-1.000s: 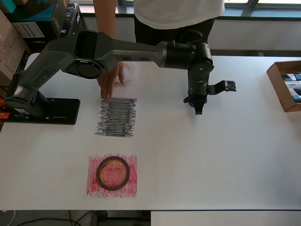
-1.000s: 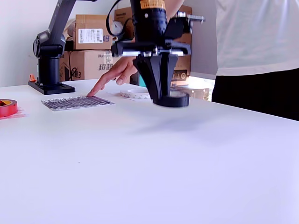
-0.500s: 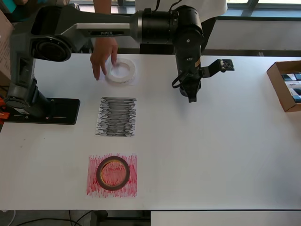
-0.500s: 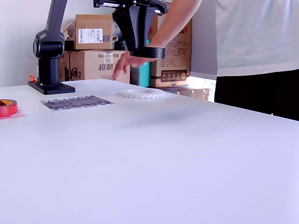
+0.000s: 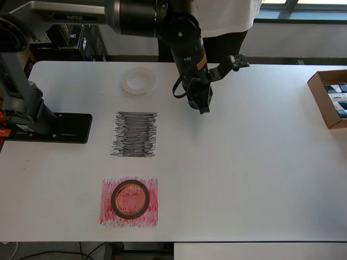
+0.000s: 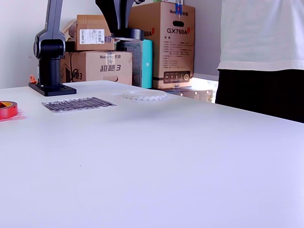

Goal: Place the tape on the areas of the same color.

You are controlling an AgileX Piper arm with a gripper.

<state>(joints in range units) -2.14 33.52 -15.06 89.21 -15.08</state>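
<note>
The white tape ring [image 5: 139, 81] lies on the plain white sheet [image 5: 113, 86] at the far side of the table; it also shows in the exterior view [image 6: 144, 95]. The reddish-brown ring [image 5: 130, 199] lies on the red-scribbled sheet [image 5: 108, 214]. The black-scribbled sheet [image 5: 134, 134] is bare. My gripper [image 5: 203, 104] hangs high above the table, to the right of the white ring in the overhead view. In the exterior view the gripper [image 6: 123, 29] is shut on the small black ring [image 6: 127, 34].
A person [image 5: 217, 16] in a white shirt stands at the far table edge. A brown cardboard box [image 5: 328, 98] sits at the overhead view's right edge. The arm's base [image 5: 50, 127] stands at the left. Stacked cartons [image 6: 171, 42] stand behind the table.
My gripper has risen and moved left in the overhead view, carrying the black ring. The person's hand has left the table beside the white ring.
</note>
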